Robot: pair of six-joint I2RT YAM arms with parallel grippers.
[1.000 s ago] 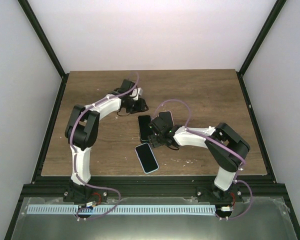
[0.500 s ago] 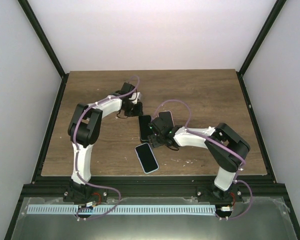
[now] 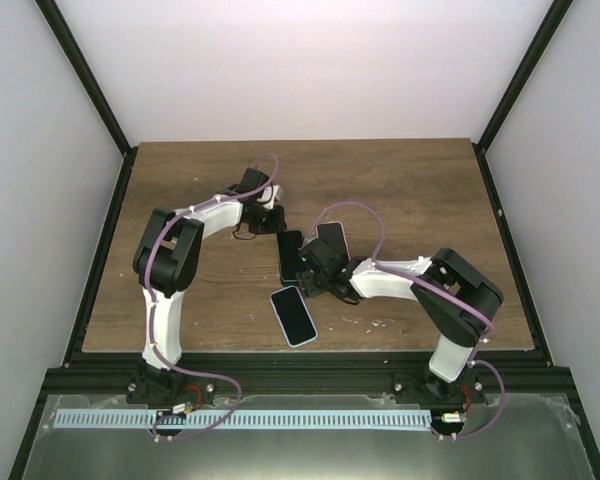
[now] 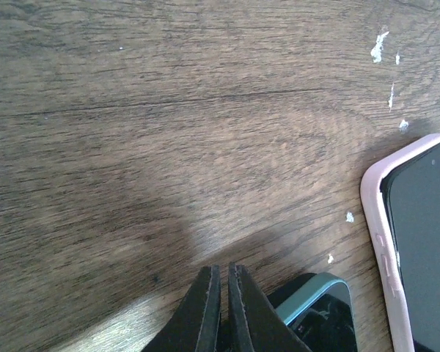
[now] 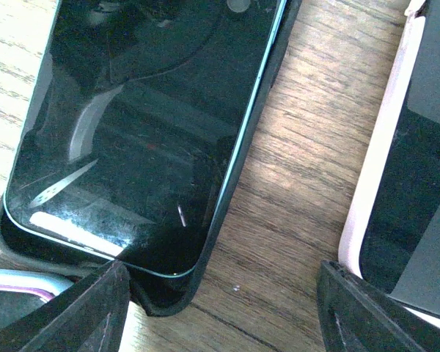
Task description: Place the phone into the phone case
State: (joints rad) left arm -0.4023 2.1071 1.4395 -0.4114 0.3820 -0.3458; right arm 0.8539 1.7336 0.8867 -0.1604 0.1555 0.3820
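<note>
A black phone with a teal edge (image 3: 289,256) lies face up mid-table, resting on a black phone case whose corner (image 5: 161,299) shows under its near end. My right gripper (image 3: 306,270) is open, low over that end; its gap (image 5: 221,265) lies over bare wood just right of the phone (image 5: 147,125). My left gripper (image 3: 276,222) is shut and empty, its tips (image 4: 224,270) just above the wood beside the phone's far corner (image 4: 319,304).
A phone in a pink case (image 3: 331,236) lies just right of the black phone and shows in the left wrist view (image 4: 414,249) and the right wrist view (image 5: 374,213). A phone in a light blue case (image 3: 293,315) lies nearer the front edge.
My left gripper has moved down toward the black phone's far end. My right gripper has stayed still at the phone's near end.
</note>
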